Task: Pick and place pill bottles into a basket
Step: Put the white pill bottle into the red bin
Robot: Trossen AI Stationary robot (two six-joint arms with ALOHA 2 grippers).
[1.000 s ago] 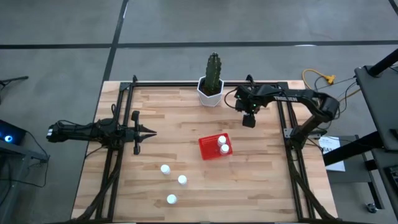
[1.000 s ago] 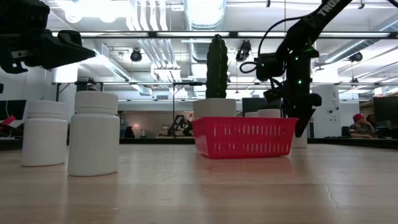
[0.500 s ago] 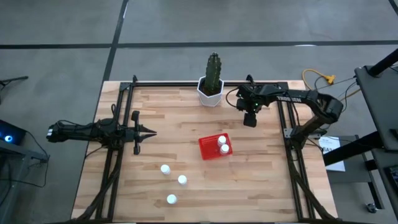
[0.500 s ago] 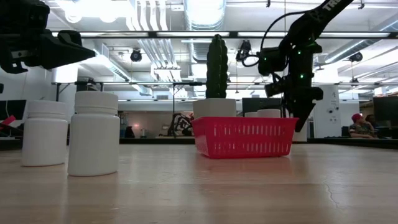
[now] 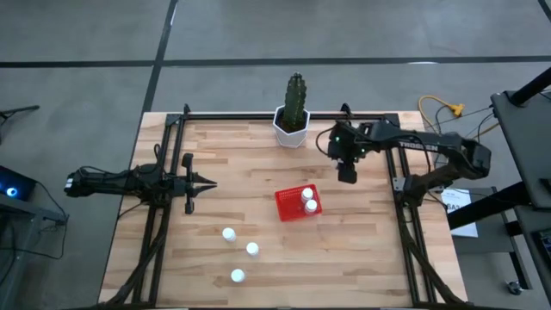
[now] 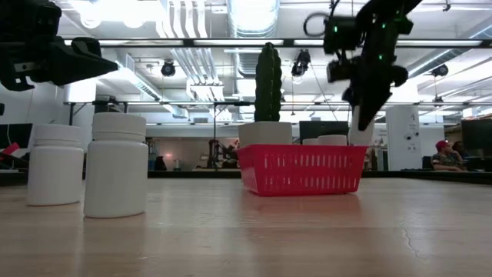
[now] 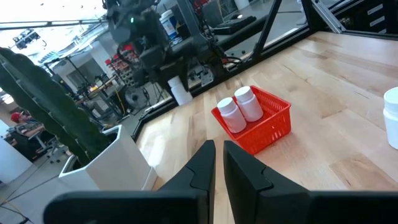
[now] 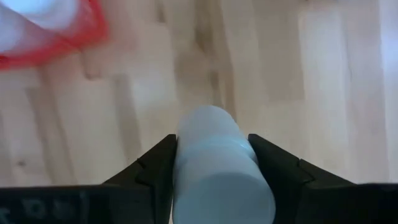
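Right claw lifted higher clamping a pill bottle, cactus pot beside, left claw together.

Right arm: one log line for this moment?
right gripper: shut on bottle, lifted | basket: two bottles inside | table: three bottles loose | left gripper: shut, waiting

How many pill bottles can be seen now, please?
6: two in the basket, three standing on the table at, one held in the right claw.
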